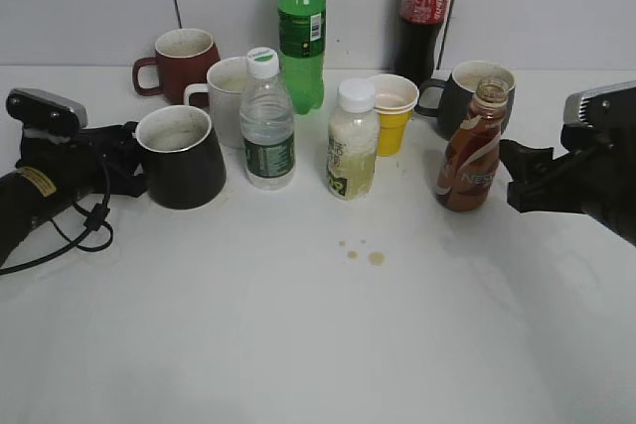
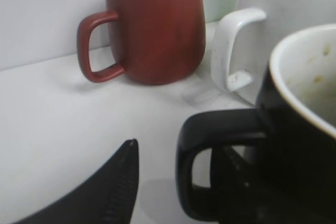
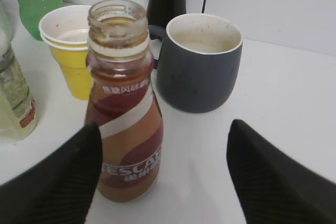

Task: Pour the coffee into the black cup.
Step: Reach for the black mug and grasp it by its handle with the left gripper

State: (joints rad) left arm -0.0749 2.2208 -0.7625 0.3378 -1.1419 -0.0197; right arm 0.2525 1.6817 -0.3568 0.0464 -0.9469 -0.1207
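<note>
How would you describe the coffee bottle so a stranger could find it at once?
Look along the row of drinks on the white table to its right end, in front of the grey mug. The coffee bottle stands there: brown with a white swirl, and the only bottle with no cap.

White table [image 1: 298, 345], pale wall behind. Red mug [image 1: 181, 61] at 10 o'clock, handle left; white mug [image 1: 227, 96] just beside it toward centre. Clear water bottle [image 1: 266, 121], white cap, stands in front of the white mug. Green soda bottle [image 1: 301, 32] at 12, cola bottle [image 1: 423, 17] at 1. Pale-drink bottle [image 1: 353, 141] near centre, touching or just beside a yellow paper cup [image 1: 393, 114]. Dark grey mug [image 1: 462, 96] at 2. Small brown drips [image 1: 363, 252] on the table at centre.
</note>
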